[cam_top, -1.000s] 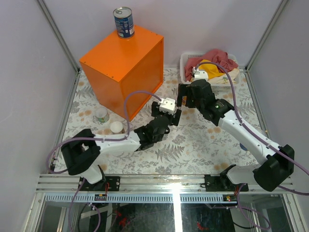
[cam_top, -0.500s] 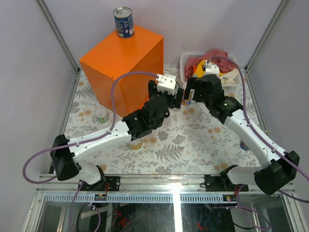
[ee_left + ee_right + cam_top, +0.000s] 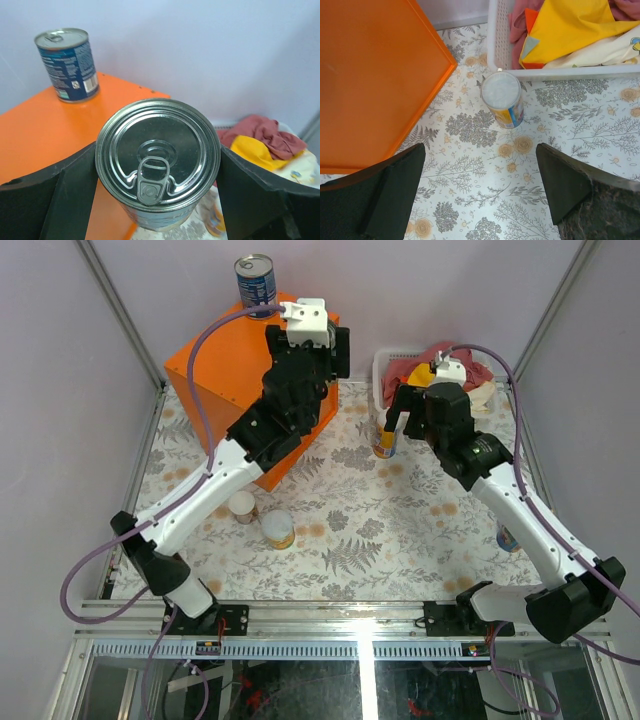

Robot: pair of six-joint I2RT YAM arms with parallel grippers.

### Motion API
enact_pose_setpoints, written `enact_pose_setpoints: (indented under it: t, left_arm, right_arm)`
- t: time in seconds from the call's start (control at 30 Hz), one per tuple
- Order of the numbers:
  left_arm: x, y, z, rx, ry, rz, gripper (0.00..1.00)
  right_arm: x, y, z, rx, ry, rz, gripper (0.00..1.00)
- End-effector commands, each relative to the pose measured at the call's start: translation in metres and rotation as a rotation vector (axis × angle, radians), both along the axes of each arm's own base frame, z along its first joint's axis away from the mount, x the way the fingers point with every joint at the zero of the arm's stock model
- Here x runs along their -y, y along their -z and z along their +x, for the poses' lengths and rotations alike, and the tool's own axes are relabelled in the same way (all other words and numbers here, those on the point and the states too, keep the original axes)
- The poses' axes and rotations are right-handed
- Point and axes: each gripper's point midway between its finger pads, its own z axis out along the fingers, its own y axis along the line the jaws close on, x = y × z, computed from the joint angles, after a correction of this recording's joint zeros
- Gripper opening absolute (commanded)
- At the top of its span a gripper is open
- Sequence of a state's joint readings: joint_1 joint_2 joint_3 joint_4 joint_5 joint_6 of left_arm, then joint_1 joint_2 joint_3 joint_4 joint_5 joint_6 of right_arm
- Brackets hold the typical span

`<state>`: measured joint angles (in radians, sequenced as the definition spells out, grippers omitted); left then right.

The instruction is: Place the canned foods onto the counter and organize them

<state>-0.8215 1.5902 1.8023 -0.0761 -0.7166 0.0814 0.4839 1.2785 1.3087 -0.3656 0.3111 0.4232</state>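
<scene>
- The left tool [image 3: 157, 152] grips a silver-topped metal can [image 3: 158, 165] between both fingers and holds it upright, ready to stand flat.
- Just beyond and below this tool is the bright orange box-shaped counter [image 3: 45, 135]. The can hangs near its edge, not yet on it.
- Farther, to the tool's left, a blue-labelled can [image 3: 67, 65] stands on the counter.
- The right tool [image 3: 481, 150] is wide open and empty. Ahead of it a white-topped yellow can [image 3: 503, 100] stands just beside the white plastic basket [image 3: 494, 40].

blue can [image 3: 67, 64] label print, unreadable
</scene>
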Motion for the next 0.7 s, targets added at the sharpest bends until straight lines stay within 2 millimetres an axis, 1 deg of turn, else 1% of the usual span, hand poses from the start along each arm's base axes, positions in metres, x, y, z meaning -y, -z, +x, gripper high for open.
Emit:
enact_pose_setpoints:
  t: [0.0,0.07,0.17,0.4,0.53,0.67]
  left_arm:
    - [-0.023,-0.068,0.011,0.167,-0.033,-0.074,0.00]
    - [-0.031,-0.072,0.022,0.177,-0.064,-0.072,0.00]
    - [-0.049,-0.077,0.036,0.194,-0.104,-0.100,0.00]
    - [-0.084,-0.079,0.063,0.205,-0.202,-0.124,0.00]
    - [-0.097,-0.080,0.075,0.208,-0.231,-0.142,0.00]
    - [-0.103,-0.078,0.088,0.196,-0.231,-0.157,0.00]
  right_arm:
    - [-0.001,-0.042,0.003,0.095,0.002,0.059,0.99]
    - [-0.001,-0.044,0.004,0.099,0.000,0.058,0.99]
    - [-0.001,-0.045,0.005,0.103,0.002,0.055,0.99]
    - [-0.004,-0.038,0.009,0.093,-0.004,0.049,0.99]
    - [-0.005,-0.033,0.011,0.085,-0.008,0.043,0.99]
    - [-0.005,-0.027,0.012,0.075,-0.007,0.037,0.99]
